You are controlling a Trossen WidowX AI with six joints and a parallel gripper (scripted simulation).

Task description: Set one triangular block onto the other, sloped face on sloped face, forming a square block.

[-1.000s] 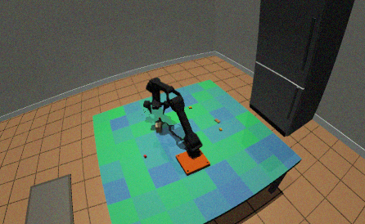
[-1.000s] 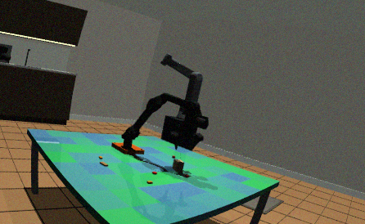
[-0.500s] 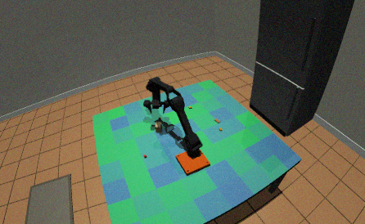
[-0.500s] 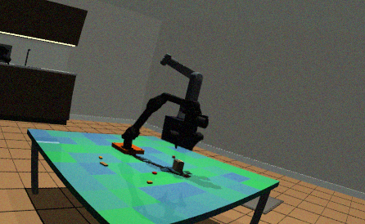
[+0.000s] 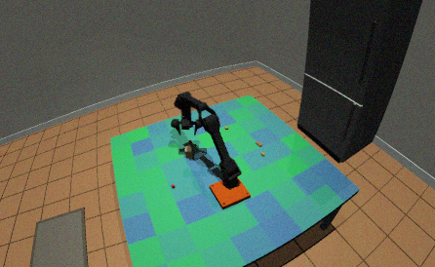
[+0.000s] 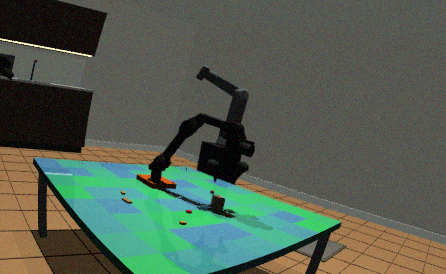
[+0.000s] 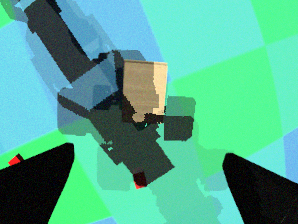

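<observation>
The two triangular blocks show as one pale wooden, square-sided block [image 5: 188, 149] [image 6: 217, 201] [image 7: 144, 87] standing on the table. In the wrist view its top looks flat and about rectangular, partly in dark shadow. The sloped seam between the two blocks cannot be made out, so how exactly their ends line up is unclear. No separate triangular block shows elsewhere. My gripper [image 5: 187, 132] [image 7: 151, 156] is open and empty, raised above the table. In the wrist view the block lies beyond and between the fingertips, with a gap to both fingers.
A small red piece [image 6: 228, 215] [image 7: 140, 180] lies close to the block. Other small pieces are a red one [image 5: 173, 186] [image 6: 212, 192], another red one [image 6: 188, 211], yellow ones [image 5: 226, 128] [image 5: 262, 154] and a tan one [image 5: 259, 143] [image 6: 126, 200]. The orange base plate [image 5: 229, 196] carries the arm.
</observation>
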